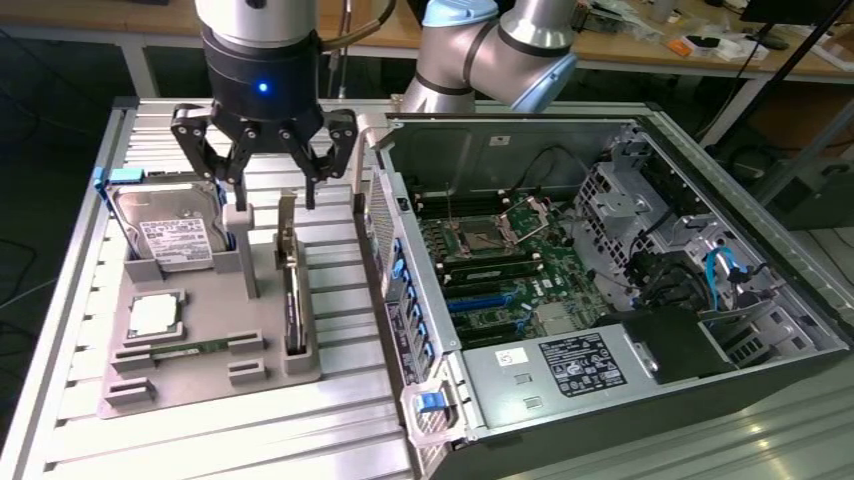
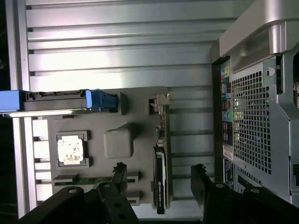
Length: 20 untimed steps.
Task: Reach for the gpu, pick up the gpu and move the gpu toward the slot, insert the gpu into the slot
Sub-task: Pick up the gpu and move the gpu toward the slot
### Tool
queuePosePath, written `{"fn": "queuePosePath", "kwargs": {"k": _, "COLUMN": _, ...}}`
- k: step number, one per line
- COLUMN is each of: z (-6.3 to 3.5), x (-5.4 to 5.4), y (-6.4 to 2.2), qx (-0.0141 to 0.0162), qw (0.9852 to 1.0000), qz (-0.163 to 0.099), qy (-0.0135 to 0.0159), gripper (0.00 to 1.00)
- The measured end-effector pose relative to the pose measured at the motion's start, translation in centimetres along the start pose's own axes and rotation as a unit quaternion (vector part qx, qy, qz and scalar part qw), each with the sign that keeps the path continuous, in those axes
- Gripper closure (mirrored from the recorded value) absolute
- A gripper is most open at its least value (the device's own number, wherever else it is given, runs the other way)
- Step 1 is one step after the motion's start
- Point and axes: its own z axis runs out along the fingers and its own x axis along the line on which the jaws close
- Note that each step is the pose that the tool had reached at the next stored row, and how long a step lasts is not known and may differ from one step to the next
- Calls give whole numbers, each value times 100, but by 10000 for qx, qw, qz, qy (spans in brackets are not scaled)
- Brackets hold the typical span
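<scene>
The gpu [image 1: 290, 292] stands on its edge in a grey holder tray [image 1: 200, 385], a thin green card with its silver bracket at the far end. My gripper [image 1: 274, 195] hangs open just above that far end, nothing between its fingers. In the wrist view the gpu [image 2: 161, 158] runs edge-on below the gripper [image 2: 159, 179], lying between the two dark fingers [image 2: 119, 175]. The open computer case [image 1: 601, 280] lies at the exterior view's right, and the expansion slots [image 1: 483, 300] show on its motherboard.
The tray also holds a hard drive [image 1: 167, 235] upright at the back, a processor [image 1: 154, 315] and a memory stick [image 1: 187, 350]. The case's perforated back wall [image 2: 252, 121] rises close beside the gpu. All of it rests on a slatted aluminium table [image 1: 267, 440].
</scene>
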Motion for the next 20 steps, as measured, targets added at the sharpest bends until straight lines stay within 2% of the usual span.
{"fn": "queuePosePath", "kwargs": {"k": 10, "z": 127, "x": -2, "y": -41, "qx": 2, "qw": 10000, "qz": -62, "qy": 28, "gripper": 34}}
{"fn": "queuePosePath", "kwargs": {"k": 20, "z": 202, "x": -7, "y": -125, "qx": 5, "qw": 9999, "qz": -102, "qy": 37, "gripper": 34}}
